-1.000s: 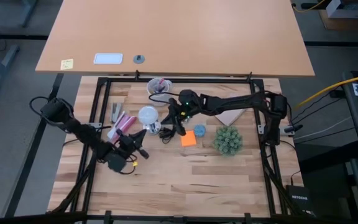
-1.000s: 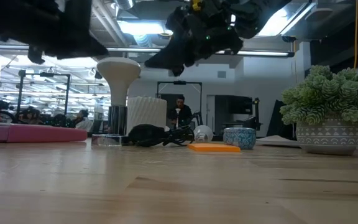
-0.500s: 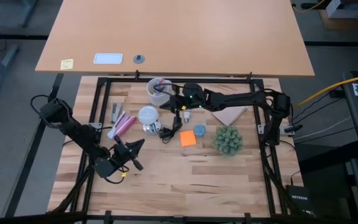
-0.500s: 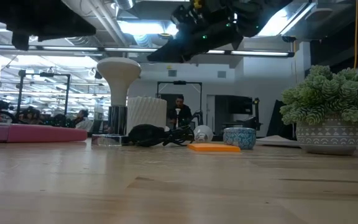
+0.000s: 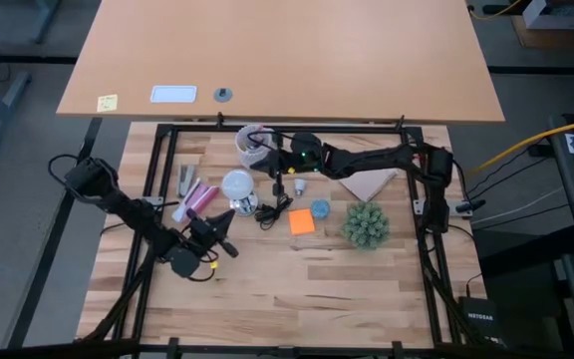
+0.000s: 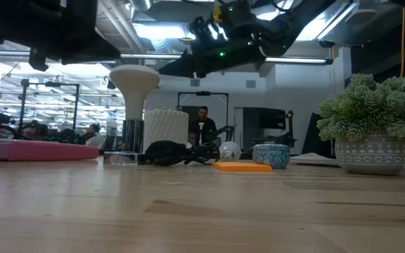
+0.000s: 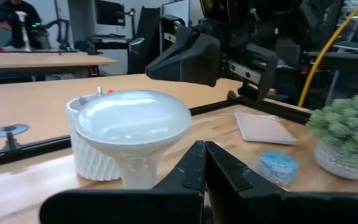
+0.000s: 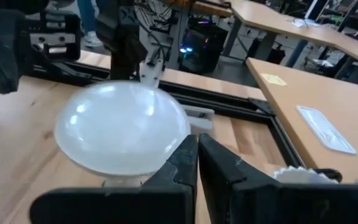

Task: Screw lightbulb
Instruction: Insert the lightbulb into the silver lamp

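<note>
Towards the tabletop's back left, the white frosted funnel-shaped lightbulb point(image 5: 237, 183) stands upright on the shiny silver socket point(image 5: 244, 206). My right claw point(image 8: 196, 149) hangs just beside it and my left claw point(image 7: 204, 149) faces it, both closed and empty. I judge the twisting undone; next, one claw must open and grip the dome.
</note>
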